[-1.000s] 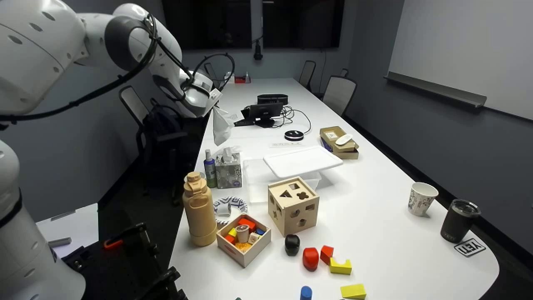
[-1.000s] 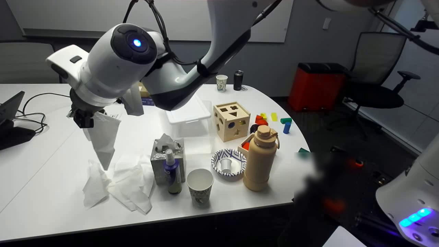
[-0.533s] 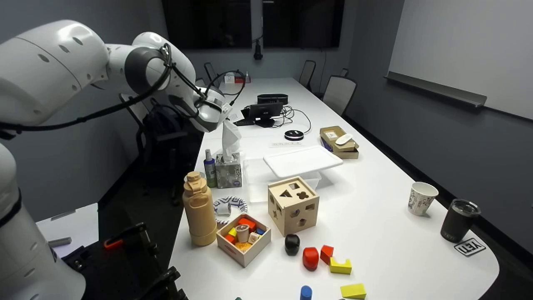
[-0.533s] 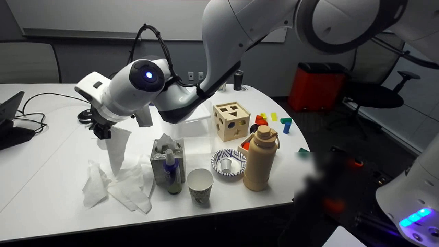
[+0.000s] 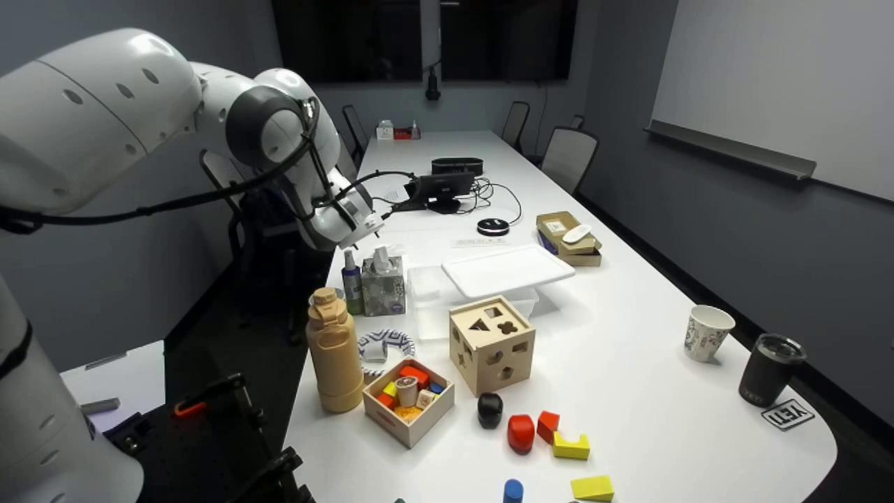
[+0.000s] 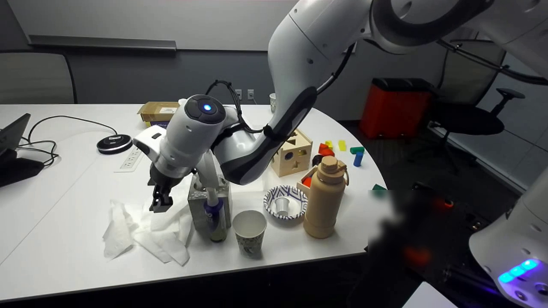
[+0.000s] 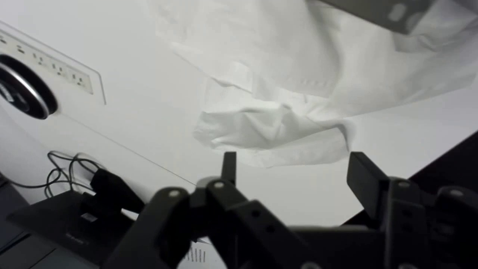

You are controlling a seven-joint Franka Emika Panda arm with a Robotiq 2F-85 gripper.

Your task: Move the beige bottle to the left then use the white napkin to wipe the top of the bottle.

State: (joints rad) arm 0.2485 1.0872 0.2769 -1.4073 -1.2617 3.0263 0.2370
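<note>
Crumpled white napkins near the white table edge seem soft; pinch a fold. The black gripper stands wide.

In an exterior view, dark panels hang on a grey wall beyond the far edge of the tabletop; past its right edge are mesh-backed chairs and a whiteboard.

Whiteboard and chairs mark a meeting room.
</note>
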